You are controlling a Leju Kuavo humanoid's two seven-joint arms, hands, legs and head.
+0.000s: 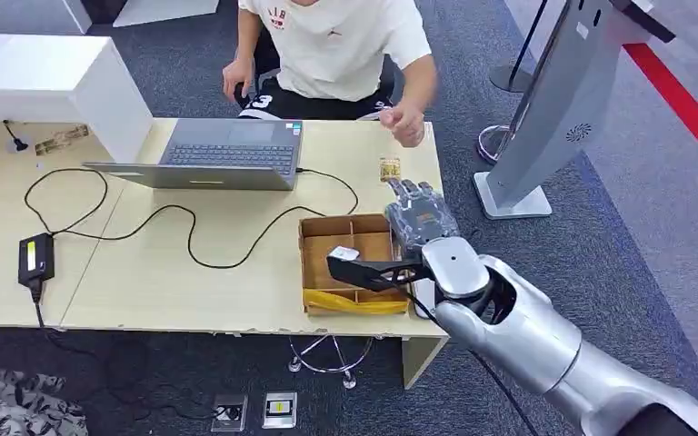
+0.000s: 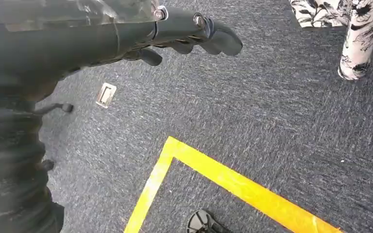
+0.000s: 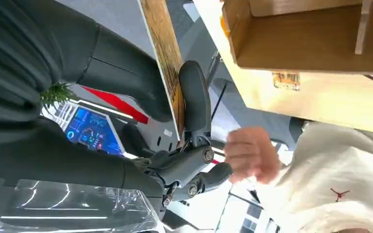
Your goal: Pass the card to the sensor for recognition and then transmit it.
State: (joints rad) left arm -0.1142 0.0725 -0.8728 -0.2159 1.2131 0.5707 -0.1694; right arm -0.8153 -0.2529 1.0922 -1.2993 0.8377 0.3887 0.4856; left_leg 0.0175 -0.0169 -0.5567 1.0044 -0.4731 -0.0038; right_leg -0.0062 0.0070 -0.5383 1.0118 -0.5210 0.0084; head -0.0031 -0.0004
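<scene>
My right hand hovers over the table's right end, beside the far right corner of a cardboard box. In the right wrist view the thumb and fingers pinch a thin brown-patterned card, seen edge-on. A second small card lies flat on the table just beyond the hand. The sensor is a flat white device lying on the table just right of the cardboard box; a blue screen shows behind the hand. My left hand hangs over the carpet, holding nothing.
A person sits across the table, with one hand raised near the card on the table. The divided box holds a yellow item and a white one. A laptop, cables and a power adapter take up the left part of the table.
</scene>
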